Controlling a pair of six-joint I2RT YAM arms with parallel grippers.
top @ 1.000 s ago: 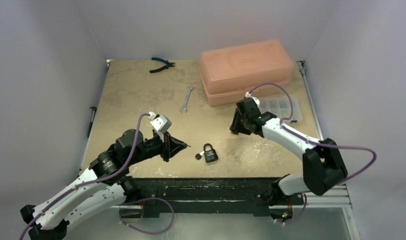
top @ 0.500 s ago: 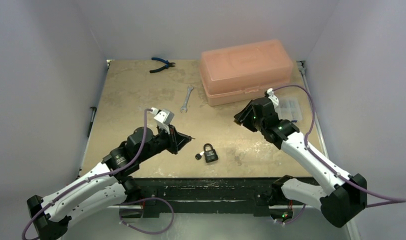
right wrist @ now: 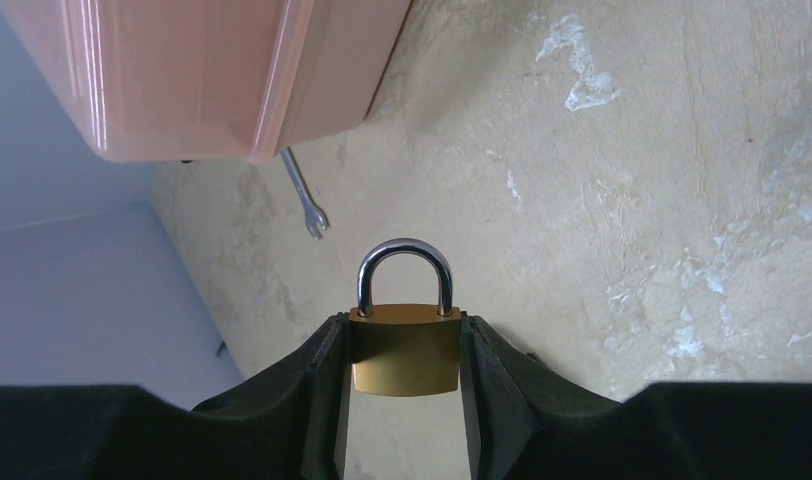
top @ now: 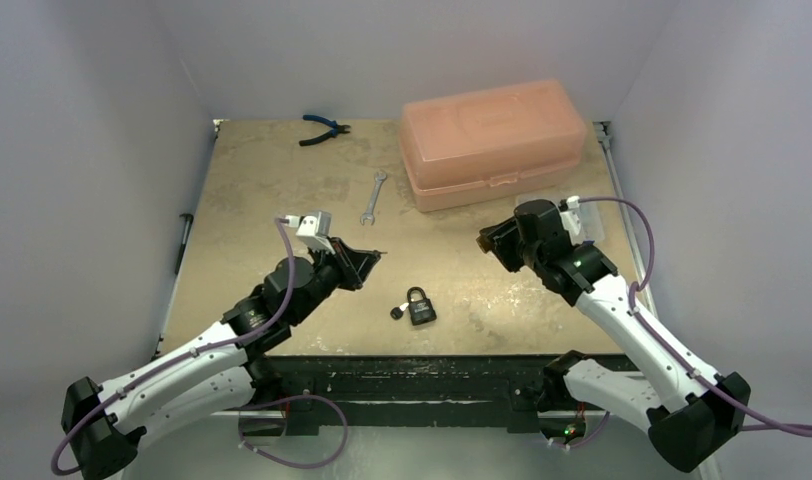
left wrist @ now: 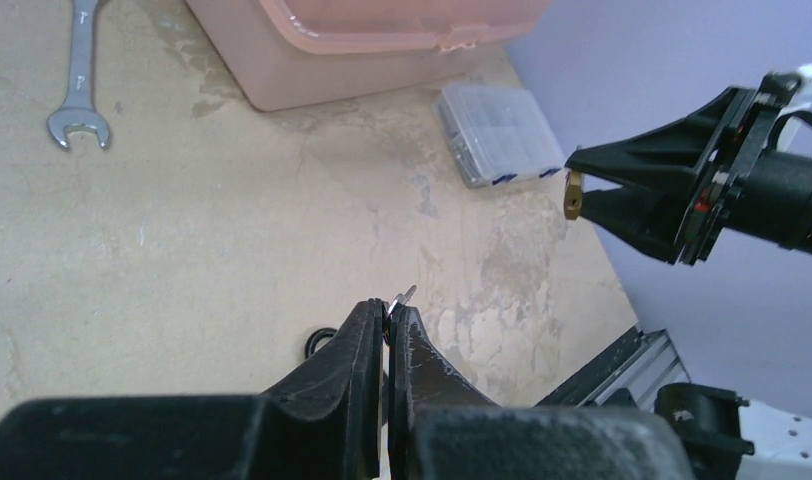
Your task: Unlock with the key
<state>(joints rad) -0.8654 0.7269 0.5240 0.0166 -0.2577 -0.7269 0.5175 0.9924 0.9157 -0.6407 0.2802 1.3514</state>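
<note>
pinching a small silver key (left wrist: pixel 406 296) at the tip of the left gripper (left wrist: pixel 387 312); clamping a brass padlock (right wrist: pixel 403 362), shackle outward, in the right gripper (right wrist: pixel 402 322), both well apart. lying on the table between: black padlock (top: pixel 418 306). beyond: steel wrench (top: pixel 372 197), pink plastic box (top: pixel 492 140), blue-handled pliers (top: pixel 324 128).

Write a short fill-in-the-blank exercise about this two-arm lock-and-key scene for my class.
1. The right arm's jaws clamp a brass ____.
2. A small silver ____ sticks out of the left arm's shut jaws.
3. The second padlock, lying on the table, is coloured ____.
Missing words: padlock; key; black.
</note>
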